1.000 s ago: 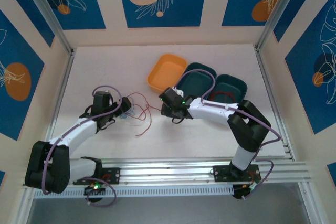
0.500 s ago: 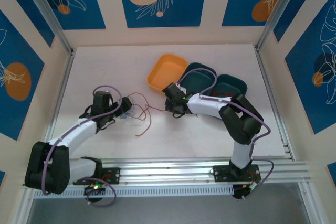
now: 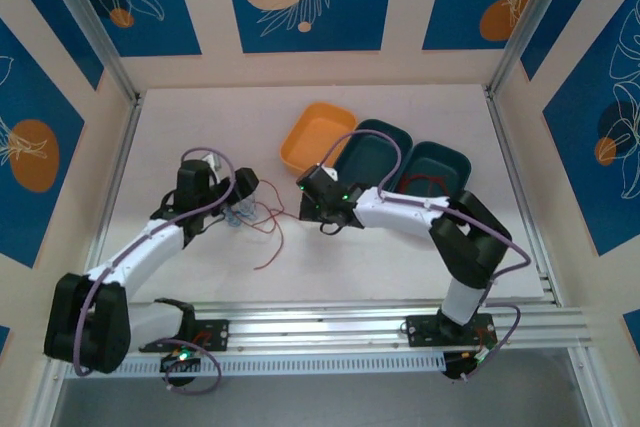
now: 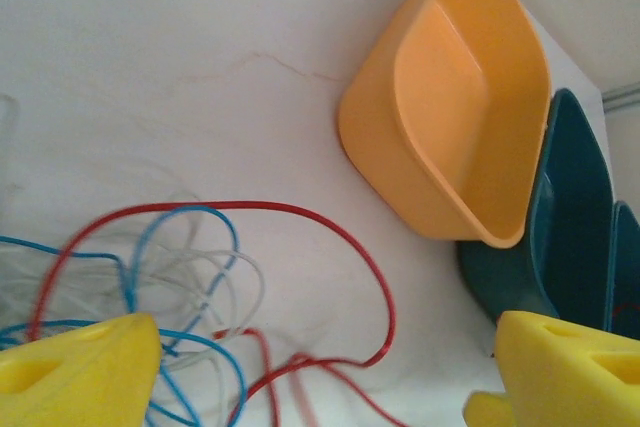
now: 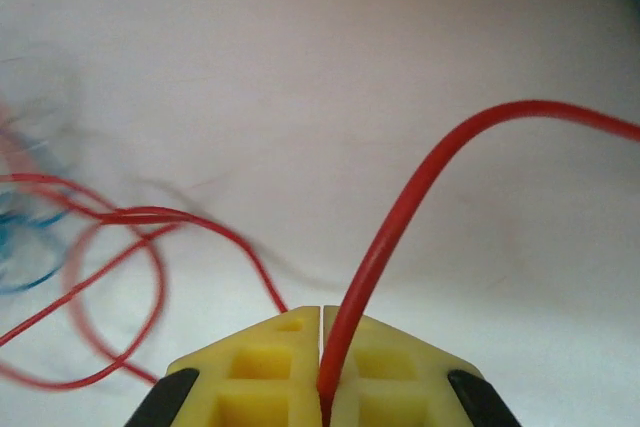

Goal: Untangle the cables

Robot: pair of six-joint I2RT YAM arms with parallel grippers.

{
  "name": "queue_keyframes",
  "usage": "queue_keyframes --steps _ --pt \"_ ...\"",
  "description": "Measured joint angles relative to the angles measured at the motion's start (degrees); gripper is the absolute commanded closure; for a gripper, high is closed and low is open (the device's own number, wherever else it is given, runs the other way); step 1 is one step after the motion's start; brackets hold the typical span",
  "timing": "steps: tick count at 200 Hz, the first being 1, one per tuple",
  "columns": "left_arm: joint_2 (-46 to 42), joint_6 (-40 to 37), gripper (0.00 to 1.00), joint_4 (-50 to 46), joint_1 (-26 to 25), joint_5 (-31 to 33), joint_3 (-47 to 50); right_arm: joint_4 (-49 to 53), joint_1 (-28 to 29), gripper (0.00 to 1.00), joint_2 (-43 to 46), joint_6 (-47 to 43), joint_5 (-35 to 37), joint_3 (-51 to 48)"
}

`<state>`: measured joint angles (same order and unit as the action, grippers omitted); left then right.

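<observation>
Red cable (image 5: 400, 237) is pinched between the pressed-together yellow fingers (image 5: 250, 367) of the right hand (image 5: 321, 332), from which it arches up and away to that hand's right. Further red strands are seen blurred to its left. The rest of the cables (image 4: 170, 277), in blue, whitish and red loops, are heaped on the worktop (image 4: 150, 47) just below and ahead of the left hand (image 4: 325, 367). That hand is spread wide, and nothing is held between its fingers.

Since the heap is not pinned by the left hand, it is judged likely that the whole tangle would be dragged along if the pinched strand is drawn away, or that the loops would be pulled tight into a knot. So thin a strand could also be lost from the grip under tension. If the left hand is closed where it stands, several strands may be caught at once. The orange tray (image 4: 450, 107), ahead of the left hand, could snag a trailing loop.
</observation>
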<state>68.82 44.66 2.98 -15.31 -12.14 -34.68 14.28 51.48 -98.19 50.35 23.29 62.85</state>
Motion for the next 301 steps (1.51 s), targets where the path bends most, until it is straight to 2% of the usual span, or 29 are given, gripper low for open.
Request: queue_keyframes --steps 15,64,81,104,121,141,197,236,301 --pt "3.3 0.8 0.18 1.1 -2.1 -0.3 -0.5 -0.2 1.8 1.0 3.4 -1.7 0.5 0.0" --pt "13.3 3.2 0.36 5.2 -6.6 -1.4 -4.8 -1.6 3.1 1.0 11.8 -5.7 1.1 -0.4" --pt "15.5 4.1 0.46 6.5 -7.1 -1.6 -5.4 -1.6 3.1 1.0 13.5 -6.4 1.7 -0.7" --pt "17.0 4.2 0.66 7.1 -7.1 -1.8 -5.5 -1.3 2.9 1.0 15.2 -7.1 2.3 -0.8" --pt "17.4 4.8 0.77 7.1 -7.2 -1.7 -5.5 -0.7 2.2 1.0 16.7 -7.5 2.9 -1.0" --pt "17.4 4.4 0.84 6.8 -7.2 -1.1 -5.5 0.8 0.4 1.0 19.3 -8.0 4.0 -1.2" --pt "17.4 4.3 0.92 5.1 -6.8 2.3 -4.2 6.3 -7.8 1.0 30.0 -9.3 6.2 -1.9" --pt "17.4 4.3 0.92 3.8 -5.9 3.6 -2.8 11.6 -13.7 1.0 35.5 -11.0 7.2 -1.8" --pt "16.6 3.8 0.81 2.9 -5.3 4.3 -2.3 22.5 -23.6 1.0 38.5 -14.0 7.1 5.8"
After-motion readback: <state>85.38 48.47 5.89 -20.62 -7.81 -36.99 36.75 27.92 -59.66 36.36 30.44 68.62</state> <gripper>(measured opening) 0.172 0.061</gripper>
